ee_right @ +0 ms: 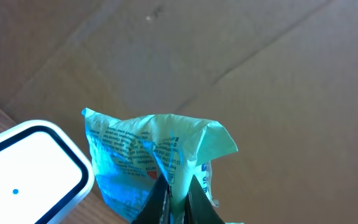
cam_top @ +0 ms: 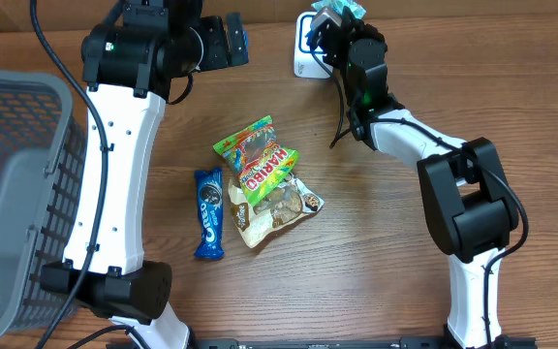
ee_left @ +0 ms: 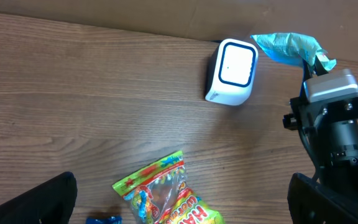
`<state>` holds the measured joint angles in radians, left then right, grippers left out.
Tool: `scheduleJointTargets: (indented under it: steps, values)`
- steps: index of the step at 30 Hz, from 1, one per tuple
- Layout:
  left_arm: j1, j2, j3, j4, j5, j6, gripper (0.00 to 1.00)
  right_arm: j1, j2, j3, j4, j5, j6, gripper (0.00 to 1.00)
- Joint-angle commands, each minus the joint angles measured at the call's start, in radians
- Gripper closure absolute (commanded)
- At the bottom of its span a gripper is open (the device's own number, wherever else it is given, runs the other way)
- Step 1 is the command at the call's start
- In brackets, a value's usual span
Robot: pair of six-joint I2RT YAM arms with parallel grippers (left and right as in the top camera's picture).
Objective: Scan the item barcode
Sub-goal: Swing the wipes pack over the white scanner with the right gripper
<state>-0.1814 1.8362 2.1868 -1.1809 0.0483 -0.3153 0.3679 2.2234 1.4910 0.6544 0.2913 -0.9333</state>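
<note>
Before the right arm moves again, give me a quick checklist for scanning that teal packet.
1. Grip: right gripper shut on the teal packet: ok.
2. Position: packet in front of the scanner window: not ok, it hangs off to one side.
3. Barcode turned toward the scanner: cannot tell, only small print shows.
4. Other arm: left gripper open, empty and apart from the scanner: ok.
5. Clutter: Haribo bag and Oreo pack lie apart from the scanner: ok.

A crumpled teal packet [ee_right: 154,149] is held pinched just beside the white, blue-rimmed scanner [ee_left: 232,73].
</note>
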Motion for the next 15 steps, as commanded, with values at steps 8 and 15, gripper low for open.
scheduleJointTargets:
  steps: [8,15]
  values:
    - [-0.002,-0.025,0.019,0.003,0.003,-0.01,0.0,-0.002,0.012,0.016,0.021,-0.07,-0.096,0.96]
    - [-0.002,-0.025,0.019,0.003,0.003,-0.01,0.0,-0.002,0.012,0.016,0.01,-0.069,-0.096,0.96]
